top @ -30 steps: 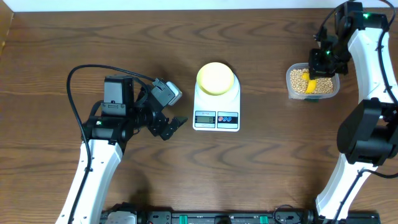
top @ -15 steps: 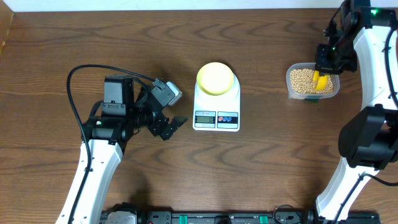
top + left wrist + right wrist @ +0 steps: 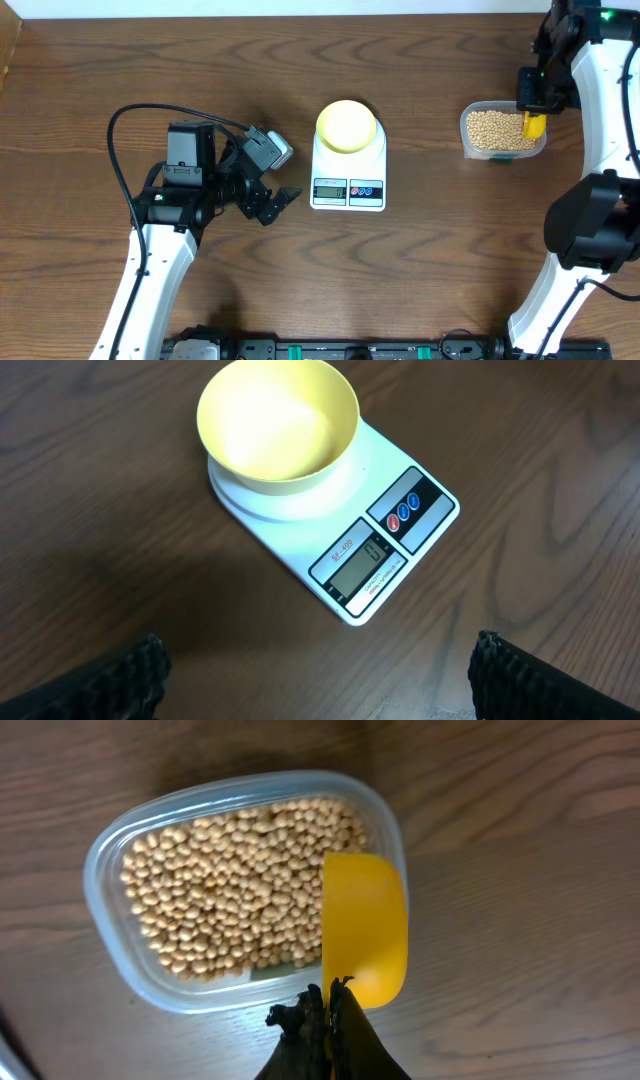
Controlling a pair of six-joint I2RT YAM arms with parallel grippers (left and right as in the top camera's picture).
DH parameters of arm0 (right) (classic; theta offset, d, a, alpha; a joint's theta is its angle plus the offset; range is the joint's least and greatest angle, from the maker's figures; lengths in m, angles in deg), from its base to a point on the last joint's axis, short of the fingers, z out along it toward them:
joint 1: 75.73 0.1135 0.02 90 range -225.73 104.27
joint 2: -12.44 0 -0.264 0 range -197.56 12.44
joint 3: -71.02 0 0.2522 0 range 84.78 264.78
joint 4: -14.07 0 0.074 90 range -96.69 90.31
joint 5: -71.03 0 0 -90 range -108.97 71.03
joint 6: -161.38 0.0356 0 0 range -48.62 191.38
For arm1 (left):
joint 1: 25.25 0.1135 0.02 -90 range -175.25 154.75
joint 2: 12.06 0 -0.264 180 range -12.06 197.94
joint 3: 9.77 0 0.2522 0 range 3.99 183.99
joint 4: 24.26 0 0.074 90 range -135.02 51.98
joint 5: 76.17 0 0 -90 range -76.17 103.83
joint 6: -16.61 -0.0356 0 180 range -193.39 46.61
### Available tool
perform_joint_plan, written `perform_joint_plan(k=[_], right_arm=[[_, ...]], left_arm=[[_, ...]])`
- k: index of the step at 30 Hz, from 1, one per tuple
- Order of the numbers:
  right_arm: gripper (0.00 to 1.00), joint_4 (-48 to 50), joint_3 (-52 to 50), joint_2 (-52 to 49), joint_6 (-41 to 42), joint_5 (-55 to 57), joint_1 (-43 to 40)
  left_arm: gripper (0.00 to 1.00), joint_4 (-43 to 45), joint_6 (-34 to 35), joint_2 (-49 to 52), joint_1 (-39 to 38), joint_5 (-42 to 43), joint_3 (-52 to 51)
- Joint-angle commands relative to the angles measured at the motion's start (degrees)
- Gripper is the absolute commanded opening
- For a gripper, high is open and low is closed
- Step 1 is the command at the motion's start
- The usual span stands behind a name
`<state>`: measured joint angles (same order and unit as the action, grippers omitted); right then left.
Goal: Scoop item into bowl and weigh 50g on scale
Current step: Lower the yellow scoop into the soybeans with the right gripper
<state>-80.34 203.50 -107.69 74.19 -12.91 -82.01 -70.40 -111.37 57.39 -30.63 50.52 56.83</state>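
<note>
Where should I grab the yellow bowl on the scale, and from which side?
Take the bowl by its rim, probably from above, one finger inside, one outside. It stands upright, open and empty on the scale, and its round sloping wall offers no flat sides.

Looks like a robotics lab or test cell, not a real kitchen. Two white-and-black robot arms, left arm [image 3: 150, 270] & right arm [image 3: 600, 120], come up from the near edge of a dark wood-grain bench [image 3: 450, 280]. A loose black cable [image 3: 115, 150] loops beside the left arm, a black rail w/ green connectors [image 3: 340, 350] runs along the front edge, and a green status light [image 3: 603, 14] glows on the right arm. Kitchen bits, i.e. scale [image 3: 348, 170], bowl [image 3: 347, 126], clear tub [image 3: 470, 125] of beans [image 3: 495, 128], yellow scoop [image 3: 535, 124], sit spread out like props
</note>
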Motion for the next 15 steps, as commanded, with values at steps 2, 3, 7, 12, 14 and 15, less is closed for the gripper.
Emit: perform_joint_plan(k=[2,3,7,12,14,15], right_arm=[[0.01,0.8,-0.5,0.7,-0.3,-0.3,-0.2],[0.01,1.1,-0.8,0.4,-0.3,-0.9,-0.3],[0.01,3.4,-2.5,-0.9,-1.4,-3.9,-0.4],[0.01,5.2,-5.3,-2.4,-1.4,-3.9,-0.4],[0.01,5.5,-6.0,-2.8,-1.4,-4.2,-0.5],[0.01,5.6,-6.3,-2.8,-1.5,-4.8,-0.6]], left_arm=[[0.98,0.1,-0.8,0.3,0.3,-0.3,0.6],[0.98,0.1,-0.8,0.3,0.3,-0.3,0.6],[0.97,0.1,-0.8,0.3,0.3,-0.3,0.6],[0.98,0.1,-0.8,0.3,0.3,-0.3,0.6],[0.97,0.1,-0.8,0.3,0.3,-0.3,0.6],[0.97,0.1,-0.8,0.3,0.3,-0.3,0.6]])
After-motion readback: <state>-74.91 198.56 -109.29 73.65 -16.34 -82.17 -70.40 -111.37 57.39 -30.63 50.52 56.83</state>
